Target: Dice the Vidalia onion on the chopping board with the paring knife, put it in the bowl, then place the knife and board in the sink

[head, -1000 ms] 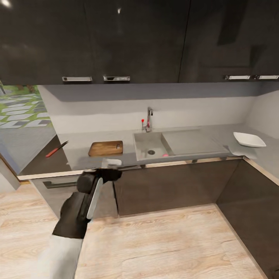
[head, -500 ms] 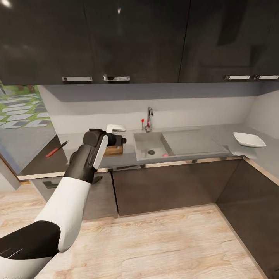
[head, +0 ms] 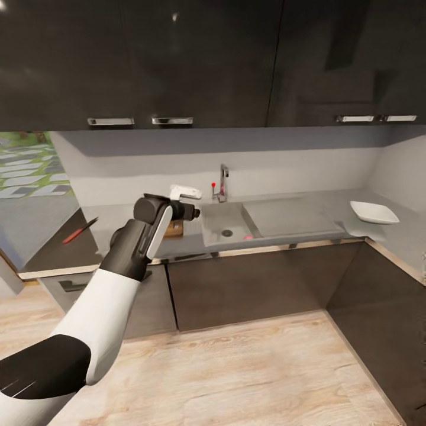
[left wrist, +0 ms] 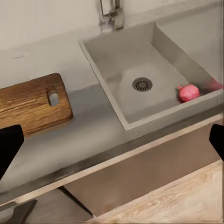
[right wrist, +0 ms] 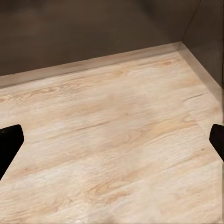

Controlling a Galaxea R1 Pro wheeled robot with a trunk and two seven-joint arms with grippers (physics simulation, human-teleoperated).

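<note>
Left gripper (head: 188, 201) spread wide, empty, above countertop (head: 331, 210) by chopping board (left wrist: 30, 102). Vidalia onion (left wrist: 188, 93) lies in sink (left wrist: 112, 60) near front wall. Advice: centre over it, descend straight, w/ 2 fingers clear of wall.

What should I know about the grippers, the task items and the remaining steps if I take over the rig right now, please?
Left gripper: open, empty, raised over the countertop by the sink.
Right gripper: open, empty, over the floor.
Vidalia onion: in the sink, near its front wall.
Chopping board: left of the sink, bare.
Paring knife: far left.
Bowl: far right.
Done: nothing.
Left: everything.
</note>
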